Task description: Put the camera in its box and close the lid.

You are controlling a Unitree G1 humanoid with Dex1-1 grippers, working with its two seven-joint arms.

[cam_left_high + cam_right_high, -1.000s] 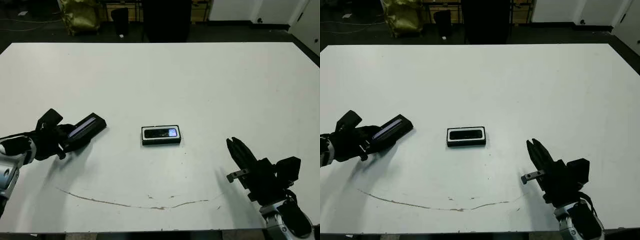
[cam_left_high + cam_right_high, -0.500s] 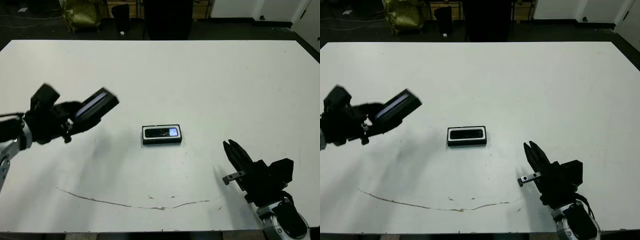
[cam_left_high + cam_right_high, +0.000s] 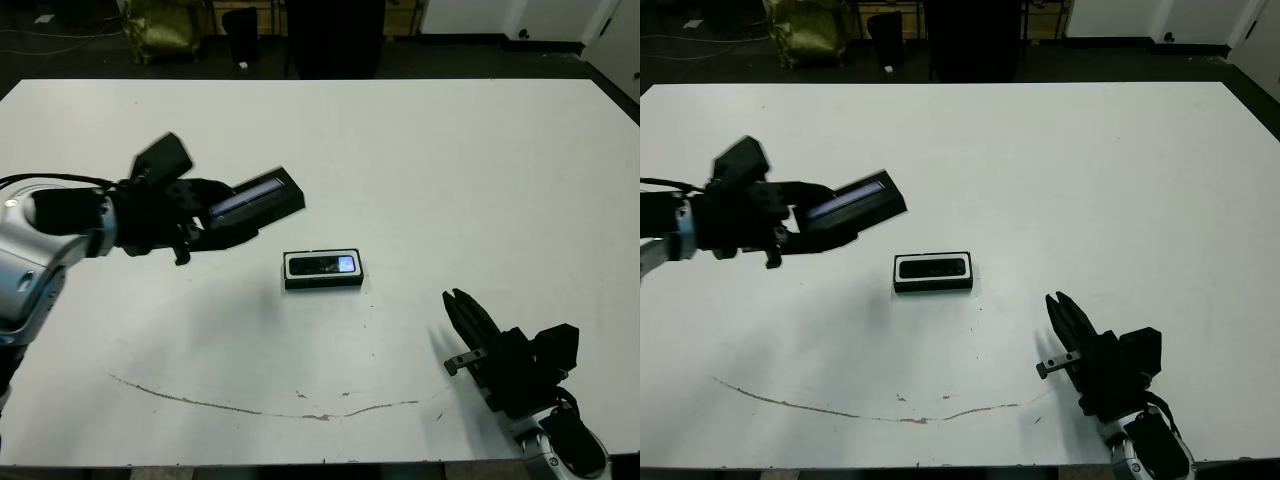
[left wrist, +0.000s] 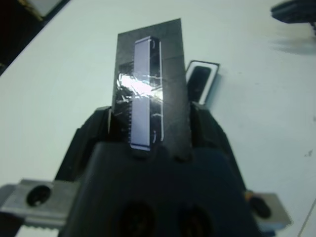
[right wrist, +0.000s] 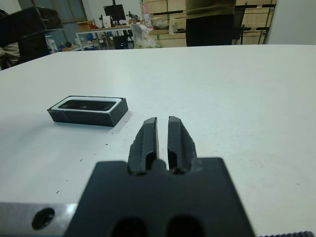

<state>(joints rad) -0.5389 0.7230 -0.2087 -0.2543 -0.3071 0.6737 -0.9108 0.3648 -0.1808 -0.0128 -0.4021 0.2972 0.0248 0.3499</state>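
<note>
Above the table's left half we hold the lid (image 3: 255,196) by its long edges (stiff, light, probably slick); our right gripper (image 3: 462,318) is pinched together, idle.

The table (image 3: 420,160) is bright white under light from above. The room behind it is dark. Soft grey shadows lie under the arms. The lid (image 4: 148,89) has a shiny white glare spot and looks blurry up close. The left gripper (image 3: 195,215) looks a little smeared.
</note>
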